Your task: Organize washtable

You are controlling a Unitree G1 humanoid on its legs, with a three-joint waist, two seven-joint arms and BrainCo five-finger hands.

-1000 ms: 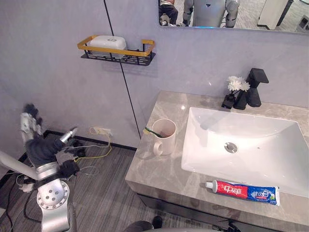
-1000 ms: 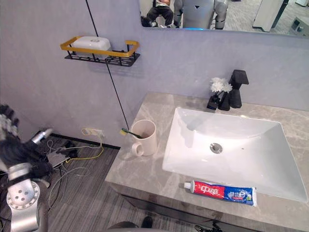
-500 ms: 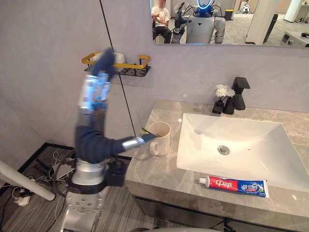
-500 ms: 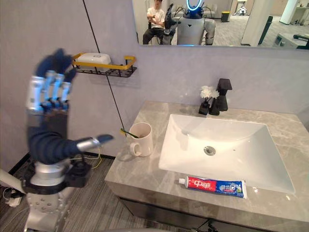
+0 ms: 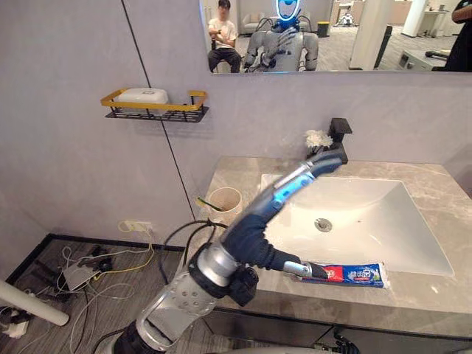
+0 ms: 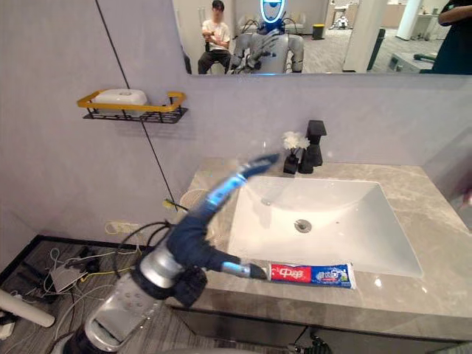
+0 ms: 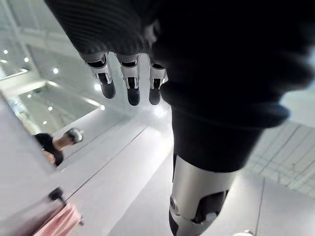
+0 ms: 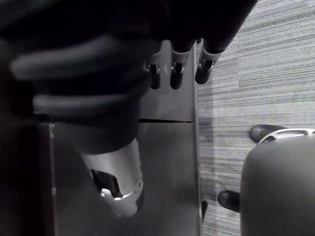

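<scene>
A red, white and blue toothpaste tube (image 5: 352, 274) lies on the grey marble counter (image 5: 413, 295) in front of the white sink (image 5: 354, 214). A cream cup (image 5: 224, 202) with a toothbrush (image 5: 206, 202) in it stands at the counter's left end. My left hand (image 5: 291, 184) stretches over the counter and sink with straight fingers, open; its fingertips reach towards the black faucet (image 5: 339, 136). Its thumb tip lies right by the tube's cap end, and I cannot tell if they touch. In its wrist view my right hand (image 8: 176, 73) hangs open over striped floor beside the cabinet.
A black and yellow wall shelf (image 5: 156, 109) holding a white soap box (image 5: 143, 95) hangs to the left of the sink. White flowers (image 5: 317, 138) stand next to the faucet. Loose wires (image 5: 110, 254) lie on the floor at the left. A mirror (image 5: 332, 33) above reflects a seated person.
My left arm has swung from raised beside the wall shelf down and rightward across the counter, over the sink. The camera has also shifted, so the whole scene sits further left.
</scene>
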